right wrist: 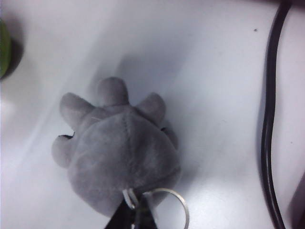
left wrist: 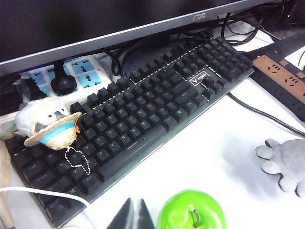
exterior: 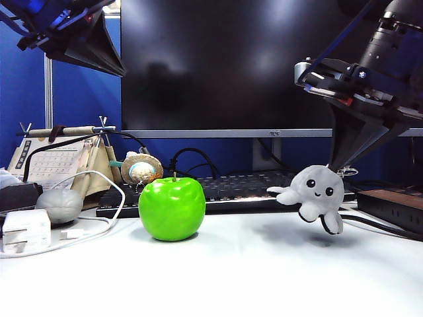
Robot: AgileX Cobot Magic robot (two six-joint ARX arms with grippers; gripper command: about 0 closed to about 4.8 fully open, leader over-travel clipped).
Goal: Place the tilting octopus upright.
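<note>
1. In the exterior view, the right gripper (exterior: 343,169) is hanging over the right side of the table (exterior: 264,277), its jaws pinched together at the top of the octopus (exterior: 318,190), by the keyring (exterior: 348,172). The octopus is dangling clear of the table with its shadow lying beneath it, its face turned toward the camera and its body leaning, one tentacle sticking out toward the green apple (exterior: 172,208). The apple is sitting near the middle, well apart from the toy. The left arm is showing only as a dark shape in the upper left corner; its closed fingertips are showing here.

2. In the left wrist view, the left gripper (left wrist: 134,215) is hovering above the apple (left wrist: 191,213) and the keyboard (left wrist: 143,114), fingertips pressed together and holding nothing. Some tentacles and part of the body of the octopus (left wrist: 285,164) are peeking in at the edge.

3. In the right wrist view, the right gripper (right wrist: 133,214) is squeezing the loop at the crown of the octopus (right wrist: 119,152), beside the keyring (right wrist: 167,206). The toy is hanging tentacles-down over the white table (right wrist: 209,71), a black cable (right wrist: 268,124) running nearby.

4. Progress, as I judge it: the pick-up is done and the toy is lifted. Lowering it flat onto its tentacles and letting go are remaining.
</note>
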